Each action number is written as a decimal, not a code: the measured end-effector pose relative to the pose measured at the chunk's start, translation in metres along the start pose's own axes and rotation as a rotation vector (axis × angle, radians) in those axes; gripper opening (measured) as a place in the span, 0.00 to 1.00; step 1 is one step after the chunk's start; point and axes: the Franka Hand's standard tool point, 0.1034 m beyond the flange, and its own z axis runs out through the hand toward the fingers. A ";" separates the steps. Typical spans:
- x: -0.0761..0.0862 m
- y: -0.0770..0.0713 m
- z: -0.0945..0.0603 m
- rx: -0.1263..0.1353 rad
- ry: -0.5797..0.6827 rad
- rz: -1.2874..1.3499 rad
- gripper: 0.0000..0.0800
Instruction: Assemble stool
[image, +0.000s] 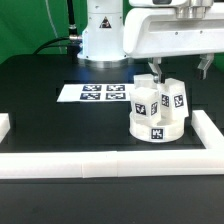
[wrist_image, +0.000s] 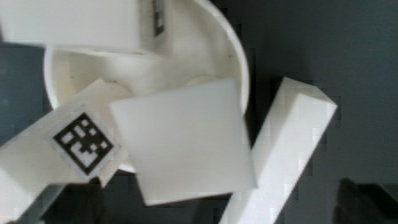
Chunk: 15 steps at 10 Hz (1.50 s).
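Note:
The stool's round white seat (image: 140, 127) lies on the black table near the exterior view's right. Three blocky tagged legs stand upright on it: one leg (image: 142, 98), a second leg (image: 178, 97) and a third leg (image: 160, 84) behind them. My gripper (image: 153, 70) hangs directly over the legs, open, holding nothing. In the wrist view the seat (wrist_image: 210, 50) fills the upper part, with a plain-faced leg (wrist_image: 178, 140) and a tagged leg (wrist_image: 80, 140) close below the camera. My gripper (wrist_image: 210, 208) shows only as dark fingertips (wrist_image: 356, 200) far apart at the frame's edge.
The marker board (image: 100, 93) lies flat behind the stool. A long white border rail (image: 100, 162) runs along the front and another rail (image: 208, 130) stands close beside the seat, also seen as a rail (wrist_image: 294, 150) in the wrist view. A short rail piece (image: 4, 125) sits at the left.

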 end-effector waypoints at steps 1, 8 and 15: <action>-0.001 0.003 0.004 -0.003 -0.002 -0.011 0.81; -0.002 0.010 0.006 -0.008 0.003 0.038 0.42; -0.002 0.010 0.005 0.028 0.009 0.572 0.42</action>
